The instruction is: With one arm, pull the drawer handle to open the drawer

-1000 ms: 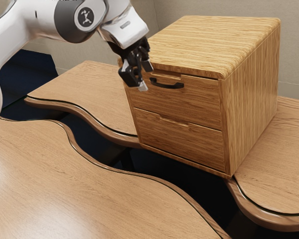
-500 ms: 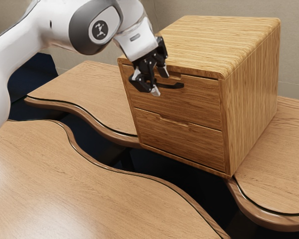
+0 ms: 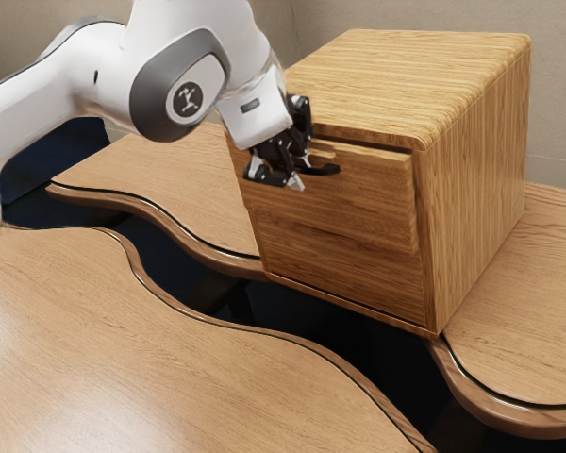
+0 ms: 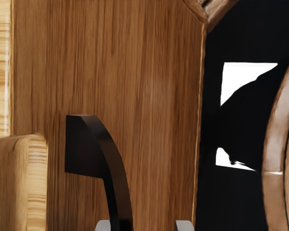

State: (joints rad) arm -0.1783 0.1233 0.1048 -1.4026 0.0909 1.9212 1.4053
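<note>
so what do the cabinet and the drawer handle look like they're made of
Cabinet: looks like wood or wood veneer in a warm oak tone, with streaky grain lines and a soft satin sheen. Drawer handle: smooth, uniform black with no grain, fairly matte; could be plastic or painted metal.

we see soft, even light from above: brightest on the cabinet (image 3: pixel 415 75), a pale sheen across the near table (image 3: pixel 47 321).

Near wooden table (image 3: pixel 123 359) with a wavy dark-rimmed edge, far wooden table (image 3: pixel 160 170) of the same curved outline bearing the cabinet (image 3: pixel 472 179), dark blue floor (image 3: pixel 340 340) in the gap between the tables, plain beige wall (image 3: pixel 557 94) behind, closed lower drawer (image 3: pixel 344 260) with a recessed grip.
</note>
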